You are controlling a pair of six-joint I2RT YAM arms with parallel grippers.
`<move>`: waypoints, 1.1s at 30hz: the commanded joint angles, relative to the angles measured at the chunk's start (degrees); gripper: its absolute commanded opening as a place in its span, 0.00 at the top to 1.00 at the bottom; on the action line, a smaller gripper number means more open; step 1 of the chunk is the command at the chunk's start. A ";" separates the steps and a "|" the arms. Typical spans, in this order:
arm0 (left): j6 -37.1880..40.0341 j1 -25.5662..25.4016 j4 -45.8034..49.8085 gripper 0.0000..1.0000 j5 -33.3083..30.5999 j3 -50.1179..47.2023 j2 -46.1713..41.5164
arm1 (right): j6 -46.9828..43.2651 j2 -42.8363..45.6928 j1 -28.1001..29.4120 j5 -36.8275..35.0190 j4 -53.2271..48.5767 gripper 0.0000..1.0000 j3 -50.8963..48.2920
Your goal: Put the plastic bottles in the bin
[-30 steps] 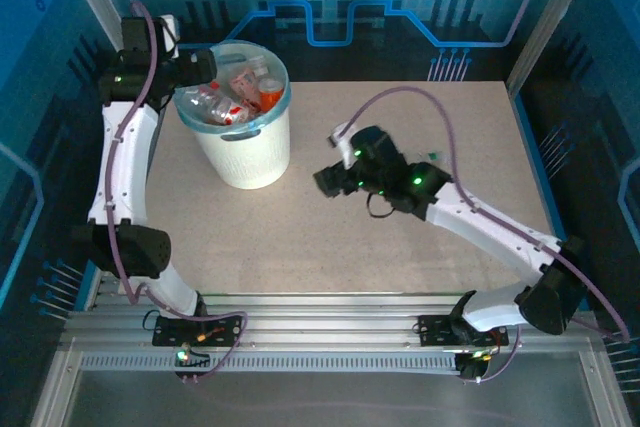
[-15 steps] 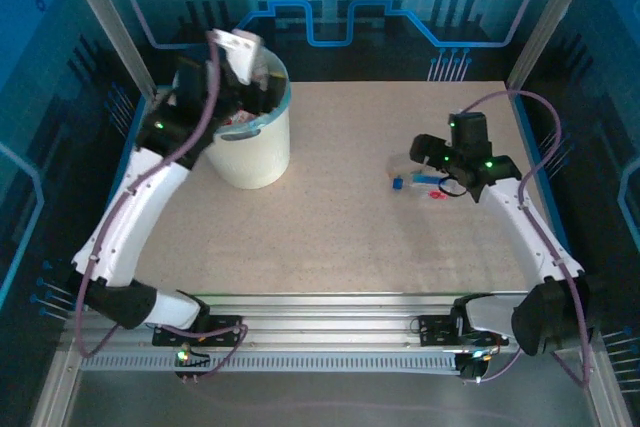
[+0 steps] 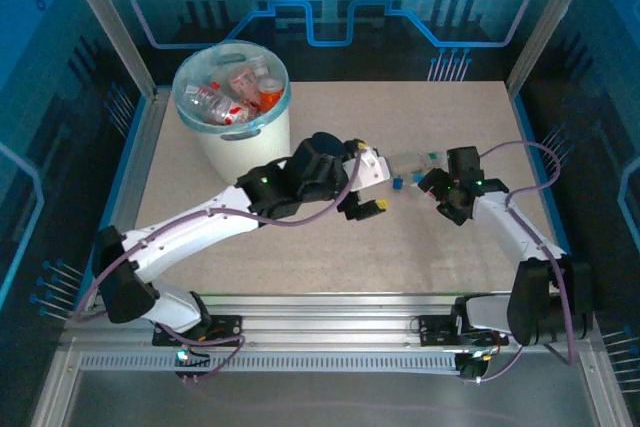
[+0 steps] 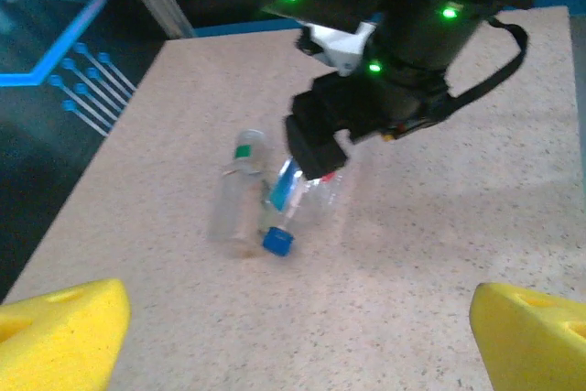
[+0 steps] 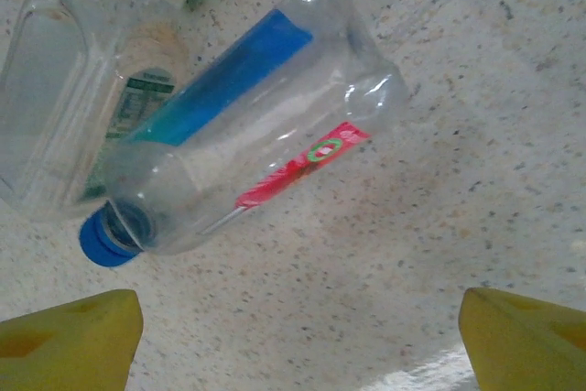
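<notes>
1. The left arm stretches high across the table, and the left gripper [image 3: 383, 190] faces two lying bottles with its fingers spread wide and empty.
2. The right arm bends inward. The right gripper [image 3: 432, 185] hovers over the blue-capped bottle [image 5: 247, 135], its fingers wide and holding nothing.
3. That bottle lies against a green-capped bottle [image 5: 73, 89]. Other plastic bottles [image 3: 232, 92] fill the bin [image 3: 250, 157].

Speckled beige tabletop [image 5: 439, 226]
Clear blue-capped plastic bottle [image 5: 256, 116] bears blue and red stripes; at ten o'clock, a green-capped clear bottle [image 5: 55, 89].

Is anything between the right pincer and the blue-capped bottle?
Nothing visible. The open right pincer hangs over the blue-capped bottle; a second clear bottle lies beside it, not on top.
</notes>
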State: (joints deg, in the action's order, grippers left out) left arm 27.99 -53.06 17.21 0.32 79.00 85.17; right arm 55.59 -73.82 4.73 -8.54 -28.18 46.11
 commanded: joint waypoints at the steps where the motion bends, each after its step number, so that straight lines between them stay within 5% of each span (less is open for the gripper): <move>1: 0.06 -0.28 -3.97 0.04 3.06 -1.48 1.30 | 8.35 -2.46 0.85 -4.01 4.01 0.09 -0.32; 14: 1.81 -0.12 -7.77 0.03 -0.66 -4.24 2.74 | 13.92 -16.99 0.76 -1.59 9.29 0.10 3.65; 33: -2.83 -0.13 -7.93 0.04 -1.86 -4.95 2.55 | 1.99 -11.52 -3.40 2.99 6.04 0.17 -1.03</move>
State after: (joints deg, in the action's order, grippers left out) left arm 26.89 -53.15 10.96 -0.49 75.22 88.62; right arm 61.30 -84.71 2.13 -6.81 -19.46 45.04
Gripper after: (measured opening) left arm 0.960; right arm 0.827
